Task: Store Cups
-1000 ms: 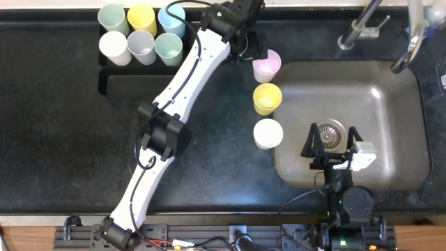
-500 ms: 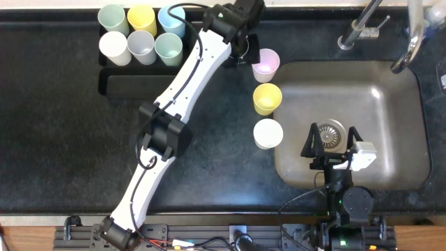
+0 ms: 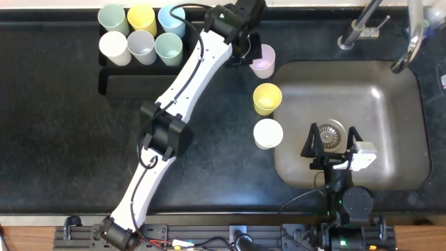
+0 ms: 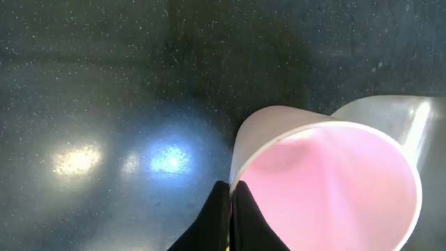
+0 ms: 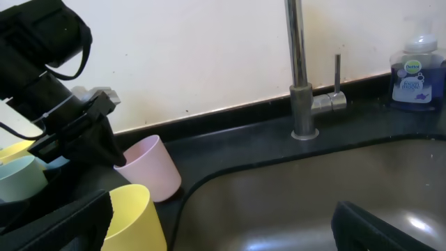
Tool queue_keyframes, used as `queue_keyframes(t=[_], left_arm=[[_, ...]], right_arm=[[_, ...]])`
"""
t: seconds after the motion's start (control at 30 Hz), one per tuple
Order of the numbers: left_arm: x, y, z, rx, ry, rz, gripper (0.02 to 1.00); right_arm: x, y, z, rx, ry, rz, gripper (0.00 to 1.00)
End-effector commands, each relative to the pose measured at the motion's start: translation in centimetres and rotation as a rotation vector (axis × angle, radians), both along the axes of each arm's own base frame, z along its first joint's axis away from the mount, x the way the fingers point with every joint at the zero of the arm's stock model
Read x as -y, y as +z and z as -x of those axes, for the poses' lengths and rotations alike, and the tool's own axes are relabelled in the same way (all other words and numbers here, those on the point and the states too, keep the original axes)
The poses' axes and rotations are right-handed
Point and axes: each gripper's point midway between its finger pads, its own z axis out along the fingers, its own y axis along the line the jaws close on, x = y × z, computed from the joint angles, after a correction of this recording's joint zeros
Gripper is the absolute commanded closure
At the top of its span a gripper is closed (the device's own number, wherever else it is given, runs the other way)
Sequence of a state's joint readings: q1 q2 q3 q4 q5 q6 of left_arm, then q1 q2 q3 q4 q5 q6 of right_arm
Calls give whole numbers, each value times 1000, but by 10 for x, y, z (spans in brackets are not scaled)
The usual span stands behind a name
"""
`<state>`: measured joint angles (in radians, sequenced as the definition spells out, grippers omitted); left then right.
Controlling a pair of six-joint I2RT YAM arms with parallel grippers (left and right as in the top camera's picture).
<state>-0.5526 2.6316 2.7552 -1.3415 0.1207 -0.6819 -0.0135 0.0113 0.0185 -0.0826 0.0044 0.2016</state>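
Three loose cups stand by the sink [image 3: 390, 104] in the top view. The pink cup [image 3: 263, 61] touches the left gripper [image 3: 245, 51], while the right gripper [image 3: 331, 141] hangs spread and empty. Left wrist view: jaws clenched on the rim's near wall. It looks like thin, light, slick plastic that may flex, so pinching the rim suits it. Right wrist view: pale, tapered, upright.

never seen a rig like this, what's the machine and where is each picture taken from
These are two robot arms at a kitchen counter. One picture looks down from above; the other two come from cameras on each arm's wrist. The left end effector, a two-finger clamp, pinches the rim of a pink cup. A yellow cup and a white cup stand beside the sink. Six more cups sit in a black tray. The right end effector hangs open over the sink.
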Motion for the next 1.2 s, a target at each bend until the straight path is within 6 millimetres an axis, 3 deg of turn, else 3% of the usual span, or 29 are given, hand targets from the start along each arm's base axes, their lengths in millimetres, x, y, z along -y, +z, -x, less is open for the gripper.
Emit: queue_keyframes(t=[0.03, 0.13, 0.2, 0.27, 0.37, 0.5, 0.7, 0.8, 0.97, 1.2], left_arm=[[-38, 70, -15, 102, 80, 47, 982], [-89, 133, -18, 200, 171, 42, 982], [-133, 171, -12, 264, 252, 7, 982], [-186, 200, 4, 297, 349, -60, 982], [-246, 215, 33, 277, 458, -112, 982], [-314, 194, 74, 194, 599, -114, 982], [-369, 119, 105, 77, 746, -70, 980], [-383, 97, 107, 45, 783, -83, 982], [-399, 84, 100, 35, 820, -85, 982], [-405, 56, 90, -20, 828, -90, 982]], right_arm=[[1, -4, 0, -1, -6, 7, 3], [1, -4, 0, -1, -6, 7, 3], [1, -4, 0, -1, -6, 7, 3], [1, -4, 0, -1, -6, 7, 3], [1, -4, 0, -1, -6, 7, 3], [1, -4, 0, -1, -6, 7, 5], [1, -4, 0, -1, -6, 7, 5], [1, -4, 0, -1, -6, 7, 3], [1, -4, 0, -1, -6, 7, 3], [1, -4, 0, -1, -6, 7, 3]])
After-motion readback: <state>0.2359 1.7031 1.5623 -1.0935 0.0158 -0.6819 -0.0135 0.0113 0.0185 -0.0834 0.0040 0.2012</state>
